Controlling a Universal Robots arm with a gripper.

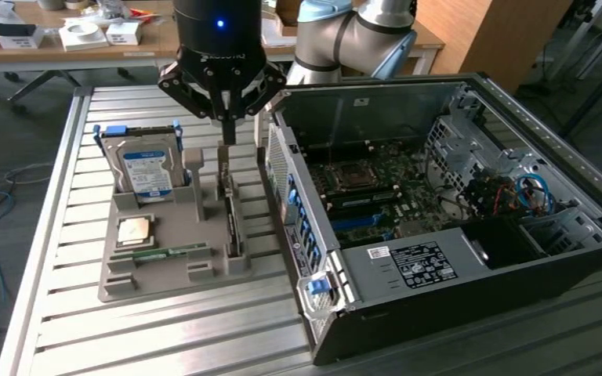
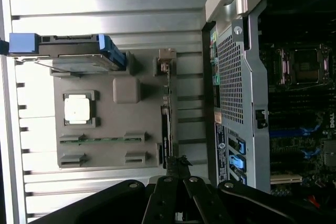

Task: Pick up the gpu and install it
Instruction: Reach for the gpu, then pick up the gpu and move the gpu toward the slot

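Because the open computer case point(image 1: 280, 164) sits just beside the grey parts tray point(image 1: 181, 227) on the slatted table point(image 1: 60, 313), you have little side room for this pick. The gpu point(image 1: 234, 223) stands on edge in the slot along the tray's edge nearest the case, apart from the hard drive point(image 1: 146, 168). Your gripper point(image 1: 226, 138) hangs above the card, toward the tray's hard-drive end, fingers pressed together and holding nothing. By my judgement, a good grasp needs them spread to straddle the thin top edge squarely.
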